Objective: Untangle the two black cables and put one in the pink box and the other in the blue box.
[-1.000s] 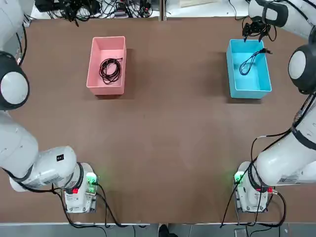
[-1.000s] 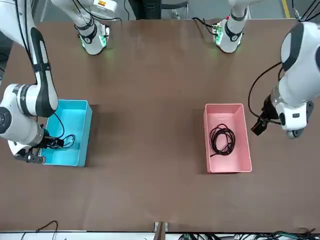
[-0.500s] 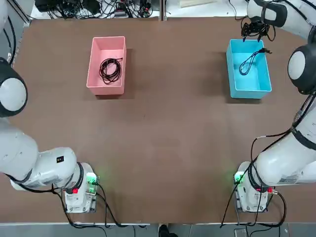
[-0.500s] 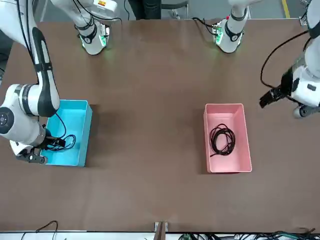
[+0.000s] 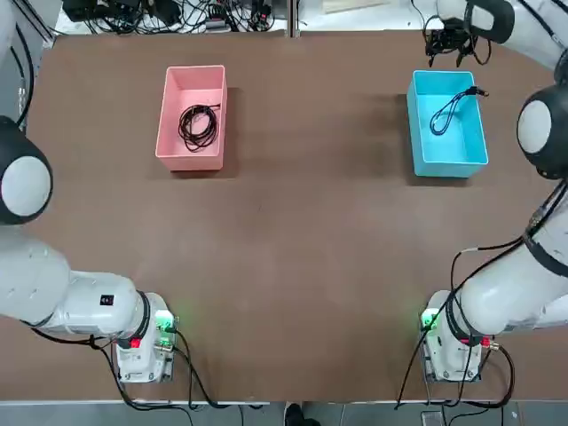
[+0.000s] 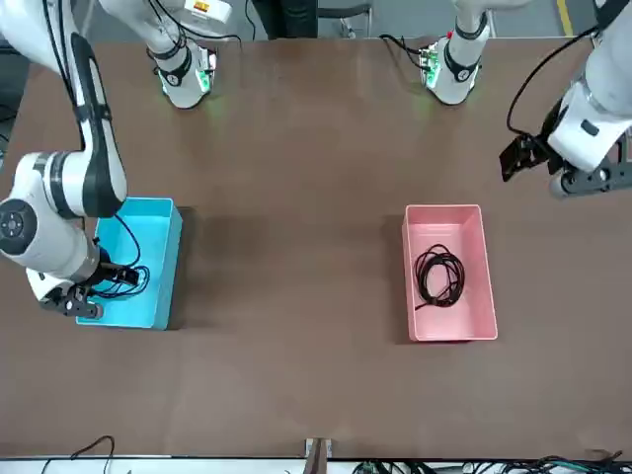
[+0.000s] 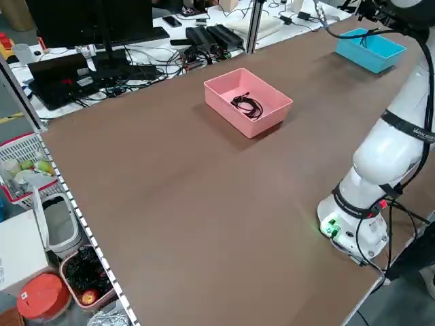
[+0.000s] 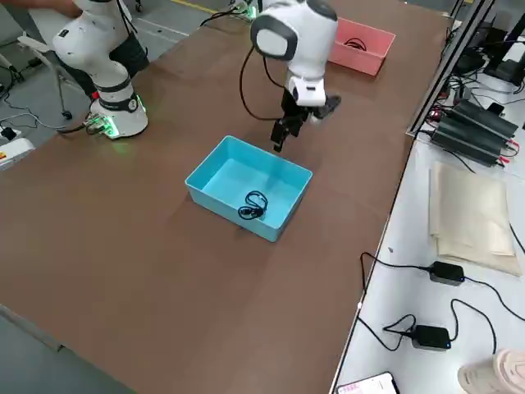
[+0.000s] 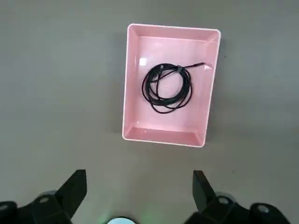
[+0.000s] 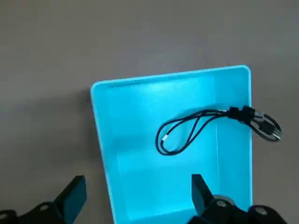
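The pink box (image 5: pixel 191 82) holds the longer black cable (image 5: pixel 199 125), coiled in loops (image 9: pixel 166 87). In the blue box (image 5: pixel 424 133) lies the shorter black cable (image 5: pixel 446 110), its plug end (image 10: pixel 262 124) draped over one wall. My right gripper (image 5: pixel 446 37) hangs open and empty just past the blue box's far end, raised above the table (image 8: pixel 283 131). High up on the robot's left of the pink box, my left gripper (image 6: pixel 520 158) is open with nothing between its fingers (image 9: pixel 74 186); the top view does not show it.
Cable clutter and power bricks (image 5: pixel 160 12) lie past the table's far edge. The two arm bases (image 5: pixel 142 342) (image 5: pixel 453 342) stand at the near edge. Bare brown tabletop (image 5: pixel 302 231) spreads between the boxes.
My left gripper has drawn back from beside the pink box toward the robot's side and risen. My right gripper has shifted slightly away from the blue box's far end. Both cables stayed put.
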